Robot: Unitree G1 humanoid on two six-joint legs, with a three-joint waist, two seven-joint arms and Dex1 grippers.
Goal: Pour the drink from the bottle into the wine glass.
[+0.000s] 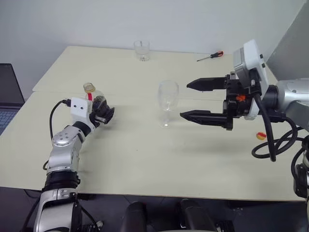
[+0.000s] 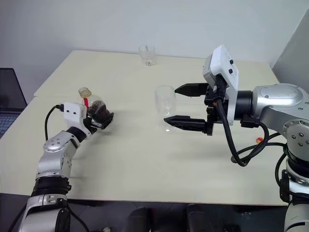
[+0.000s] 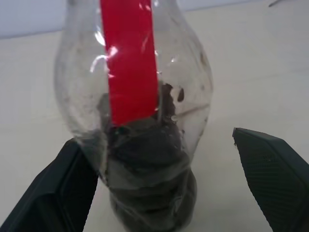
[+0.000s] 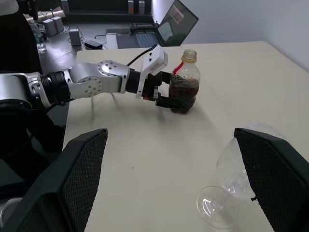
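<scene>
Bottle (image 1: 94, 99) half hidden behind open left gripper (image 1: 102, 115)

Clear tumbler (image 1: 142, 50) sitting at far edge of cream bench (image 1: 145, 164); red-handled screwdriver (image 1: 210, 56) lying far right, laptop (image 1: 7, 96) showing beside left edge.

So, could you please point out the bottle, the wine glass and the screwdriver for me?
bottle (image 4: 185, 86): right wrist view, on its dark, liquid-filled body.
wine glass (image 1: 168, 93): left eye view, on the bowl.
screwdriver (image 1: 217, 54): left eye view, on the red handle.
</scene>
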